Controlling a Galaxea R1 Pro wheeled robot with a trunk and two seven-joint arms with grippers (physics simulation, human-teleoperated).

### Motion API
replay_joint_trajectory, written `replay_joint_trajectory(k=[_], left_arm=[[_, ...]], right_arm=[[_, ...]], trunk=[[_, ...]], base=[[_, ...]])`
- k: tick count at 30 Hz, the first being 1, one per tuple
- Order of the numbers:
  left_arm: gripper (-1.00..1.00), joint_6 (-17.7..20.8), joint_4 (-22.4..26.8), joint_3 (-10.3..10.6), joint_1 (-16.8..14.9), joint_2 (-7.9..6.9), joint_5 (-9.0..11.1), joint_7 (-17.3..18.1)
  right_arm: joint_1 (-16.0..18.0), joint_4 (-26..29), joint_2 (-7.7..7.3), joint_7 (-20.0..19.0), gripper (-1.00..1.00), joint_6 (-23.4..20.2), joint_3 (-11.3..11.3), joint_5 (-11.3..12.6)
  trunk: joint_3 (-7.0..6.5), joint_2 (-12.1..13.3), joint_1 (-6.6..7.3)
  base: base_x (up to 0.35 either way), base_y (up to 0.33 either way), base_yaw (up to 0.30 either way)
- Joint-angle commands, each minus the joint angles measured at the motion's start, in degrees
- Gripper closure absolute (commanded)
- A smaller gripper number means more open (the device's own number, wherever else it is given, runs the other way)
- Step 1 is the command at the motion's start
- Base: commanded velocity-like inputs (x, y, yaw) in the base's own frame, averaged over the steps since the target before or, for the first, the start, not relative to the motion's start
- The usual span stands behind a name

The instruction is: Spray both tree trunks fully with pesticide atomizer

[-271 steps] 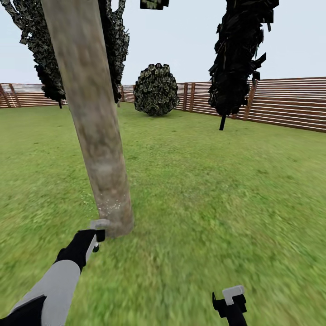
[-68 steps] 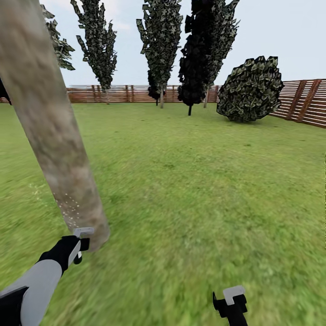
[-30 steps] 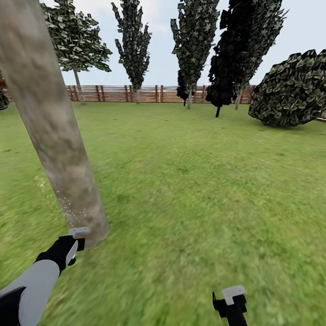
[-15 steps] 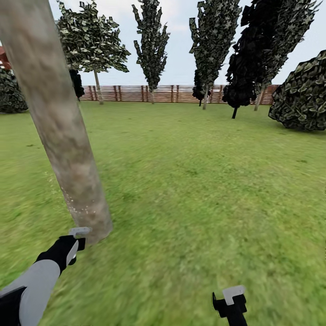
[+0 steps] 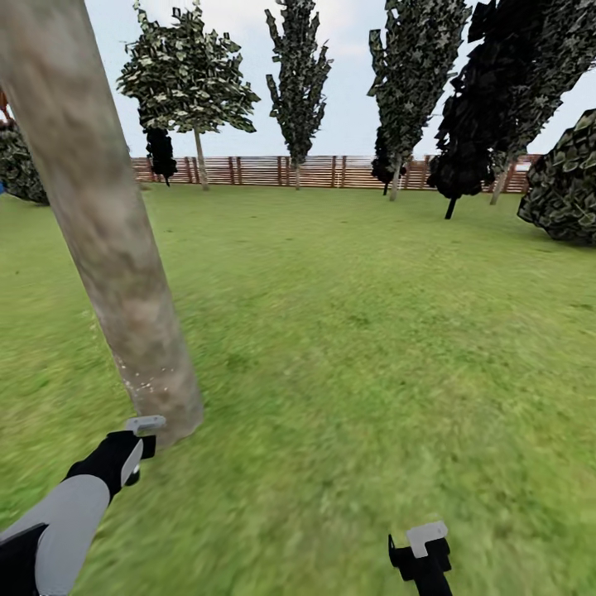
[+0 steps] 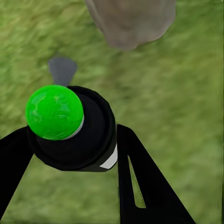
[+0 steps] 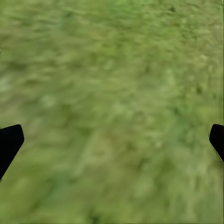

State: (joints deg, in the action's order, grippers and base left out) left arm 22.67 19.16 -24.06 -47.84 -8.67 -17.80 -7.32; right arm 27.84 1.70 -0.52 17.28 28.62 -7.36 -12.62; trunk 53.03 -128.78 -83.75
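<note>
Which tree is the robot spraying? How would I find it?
Start at the lawn inside the wooden fence. Go to the nearest tree: its thick grey-beige tree trunk leans just past the left gripper. The other trees stand far back by the fence.

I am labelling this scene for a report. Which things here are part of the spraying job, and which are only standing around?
Part of the job:
- tree trunk
- pesticide atomizer, held in the left gripper
- white pesticide specks low on the trunk
- grass floor

Only standing around:
- wooden fence
- narrow dark trees
- round bush
- right gripper, open over grass
</note>
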Motion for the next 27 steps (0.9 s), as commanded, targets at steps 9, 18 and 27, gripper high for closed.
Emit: replay_joint_trajectory(k=[9, 18, 27], left_arm=[[1.0, -1.7, -0.3, -1.0, -0.1, 0.42, -0.4, 0.1], [1.0, 3.6, 6.3, -0.3, -4.7, 7.81, -0.7, 1.4], [1.0, 7.1, 9.1, 6.5, -6.2, 3.17, -1.5, 10.2]], right_arm=[[0.0, 0.0, -0.06, 0.6, -1.0, -0.1, -0.4, -0.3], [0.0, 0.0, -0.1, 0.6, -1.0, -0.1, -0.4, -0.3], [0.0, 0.0, -0.27, 0.7, -1.0, -0.1, -0.4, -0.3]], trunk=[[0.05, 0.0, -0.01], [0.05, 0.0, -0.01], [0.05, 0.0, -0.01]], base=[[0.23, -0.177, 0.277], [0.018, -0.014, 0.238], [0.0, 0.0, 0.003]])
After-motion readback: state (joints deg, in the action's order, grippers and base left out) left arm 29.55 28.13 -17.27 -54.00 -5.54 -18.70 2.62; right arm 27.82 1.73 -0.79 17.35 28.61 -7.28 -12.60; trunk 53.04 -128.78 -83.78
